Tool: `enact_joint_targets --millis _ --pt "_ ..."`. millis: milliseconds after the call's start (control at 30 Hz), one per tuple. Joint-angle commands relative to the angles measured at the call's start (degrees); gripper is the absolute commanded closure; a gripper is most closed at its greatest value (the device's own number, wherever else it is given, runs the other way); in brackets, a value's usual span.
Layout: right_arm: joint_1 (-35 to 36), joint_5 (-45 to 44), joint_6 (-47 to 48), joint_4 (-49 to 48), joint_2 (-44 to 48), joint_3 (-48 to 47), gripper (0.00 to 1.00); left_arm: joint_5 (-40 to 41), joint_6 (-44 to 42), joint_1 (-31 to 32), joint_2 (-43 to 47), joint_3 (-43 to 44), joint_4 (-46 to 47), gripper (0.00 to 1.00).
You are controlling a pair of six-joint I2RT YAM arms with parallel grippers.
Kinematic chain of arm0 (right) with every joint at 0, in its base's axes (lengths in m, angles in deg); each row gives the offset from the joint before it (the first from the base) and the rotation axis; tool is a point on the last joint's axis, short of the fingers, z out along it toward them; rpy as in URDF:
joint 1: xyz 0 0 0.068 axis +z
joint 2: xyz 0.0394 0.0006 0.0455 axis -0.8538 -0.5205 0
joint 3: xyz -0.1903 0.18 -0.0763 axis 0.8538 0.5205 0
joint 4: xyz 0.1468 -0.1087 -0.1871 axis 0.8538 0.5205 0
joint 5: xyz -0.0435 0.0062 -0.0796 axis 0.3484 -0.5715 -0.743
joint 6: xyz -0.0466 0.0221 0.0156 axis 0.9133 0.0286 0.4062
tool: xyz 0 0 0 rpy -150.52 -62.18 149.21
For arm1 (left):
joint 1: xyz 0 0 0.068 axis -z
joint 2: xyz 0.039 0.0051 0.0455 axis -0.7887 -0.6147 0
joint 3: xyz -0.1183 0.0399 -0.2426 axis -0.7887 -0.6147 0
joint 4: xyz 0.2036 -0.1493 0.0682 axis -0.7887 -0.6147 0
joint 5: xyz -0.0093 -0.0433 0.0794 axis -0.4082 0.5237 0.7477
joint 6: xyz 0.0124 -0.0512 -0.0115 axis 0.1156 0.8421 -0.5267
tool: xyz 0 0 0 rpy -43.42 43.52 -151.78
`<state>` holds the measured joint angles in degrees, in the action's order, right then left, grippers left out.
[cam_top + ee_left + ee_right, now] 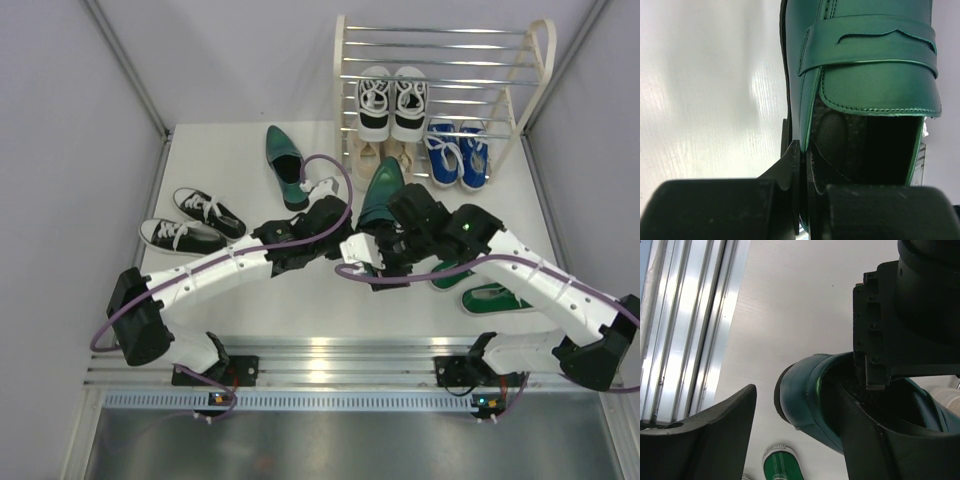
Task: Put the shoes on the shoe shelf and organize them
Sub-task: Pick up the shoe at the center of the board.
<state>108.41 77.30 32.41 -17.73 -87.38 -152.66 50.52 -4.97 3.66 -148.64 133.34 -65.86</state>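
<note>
My left gripper (346,224) (802,150) is shut on the side wall of a glossy dark green dress shoe (381,192) (870,55) and holds it off the table. My right gripper (386,243) (796,389) is open around that shoe's heel (807,412), with one finger on the inside of the opening. The second green dress shoe (285,164) lies on the table. The shoe shelf (345,90) stands at the back and holds black-and-white sneakers (392,102), beige lace-ups (380,155) and blue sneakers (458,155).
Another black-and-white sneaker pair (192,224) lies at the table's left. Green sneakers (490,296) (782,465) lie under my right arm. A metal rail (320,360) runs along the near edge. Grey walls close in both sides.
</note>
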Motion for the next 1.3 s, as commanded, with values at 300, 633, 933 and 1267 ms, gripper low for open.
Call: enact_joint_targets --millis 300,633,933,1267 --pt "1.9 -2.1 1.3 -2.7 -2.0 3.0 0.7 0.8 2.6 0.3 5.4 2.2 6.7 1.0" --pt "-1.3 1.8 11.7 6.6 -1.7 0.6 1.0 -2.6 2.1 0.2 12.3 -7.6 16.0 0.82" --pt "-10.3 10.3 20.8 13.2 0.7 0.1 1.0 -1.2 -0.5 0.0 23.6 -17.3 24.2 0.35" --pt "-21.3 13.0 41.4 27.1 5.4 -0.5 1.0 8.4 -6.5 -0.6 34.4 -19.6 18.4 0.27"
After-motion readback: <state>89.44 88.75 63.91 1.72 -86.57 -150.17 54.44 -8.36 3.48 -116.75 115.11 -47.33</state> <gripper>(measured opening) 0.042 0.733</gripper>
